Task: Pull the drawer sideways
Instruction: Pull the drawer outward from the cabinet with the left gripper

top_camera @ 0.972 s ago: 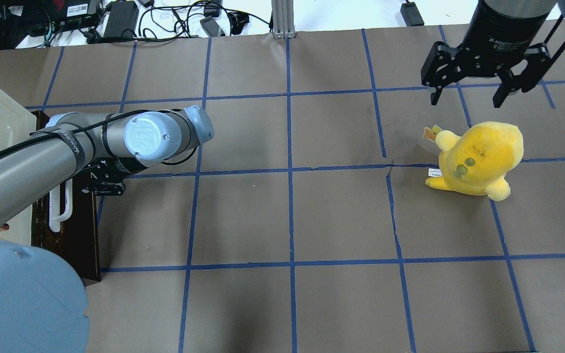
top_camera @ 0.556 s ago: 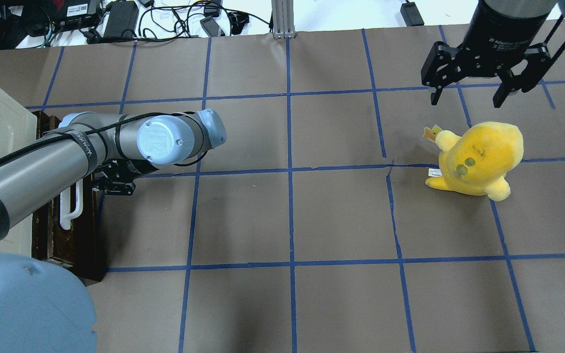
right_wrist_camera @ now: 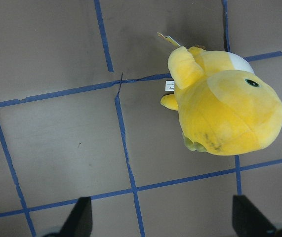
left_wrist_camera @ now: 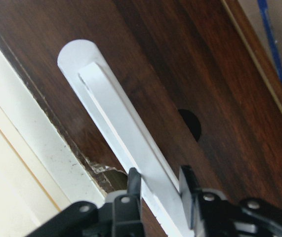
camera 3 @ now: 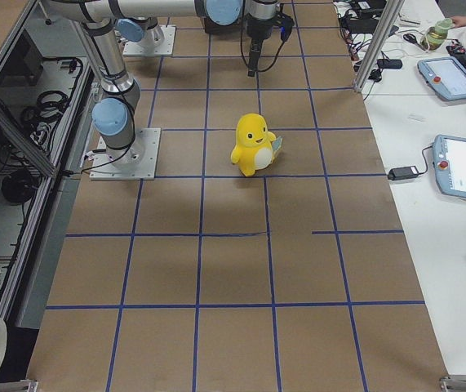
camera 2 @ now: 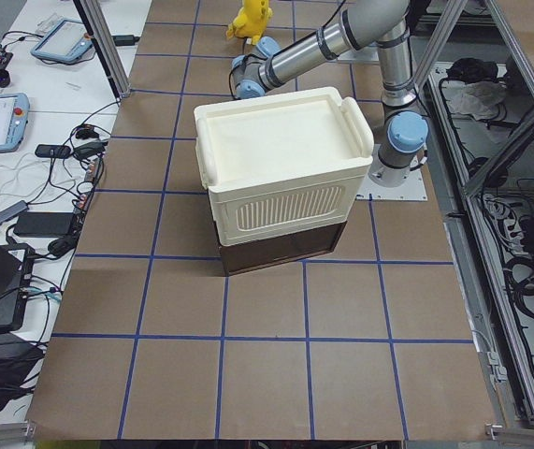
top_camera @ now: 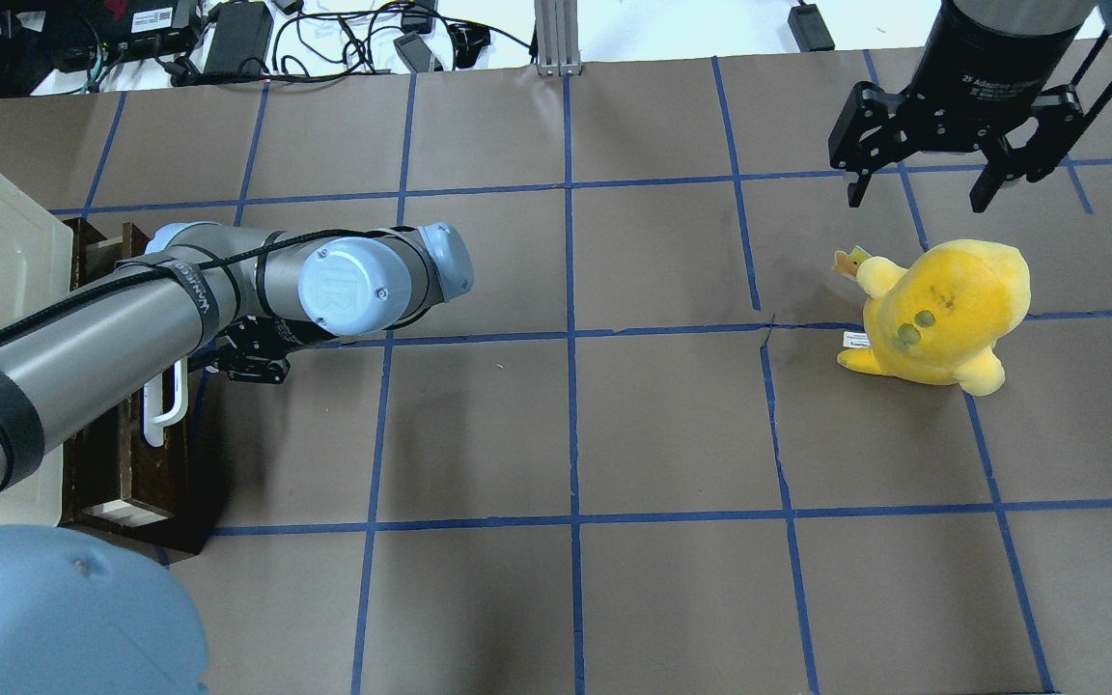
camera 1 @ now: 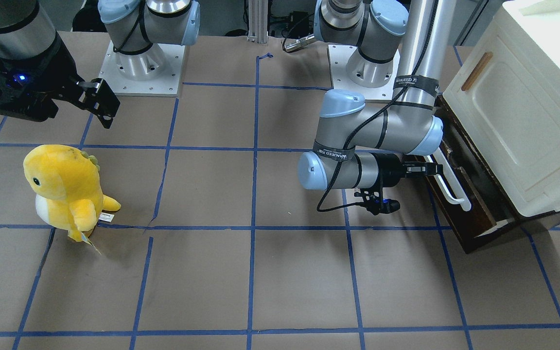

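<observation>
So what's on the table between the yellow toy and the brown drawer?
Nothing. In the overhead view, only bare table with blue tape lines lies between the yellow toy and the drawer; the left arm hangs above the drawer end.

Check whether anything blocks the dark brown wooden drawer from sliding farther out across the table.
Nothing visible does. The left gripper is shut on the long white bar handle of the dark brown wooden drawer; the yellow plush toy sits far off, by the right gripper.
</observation>
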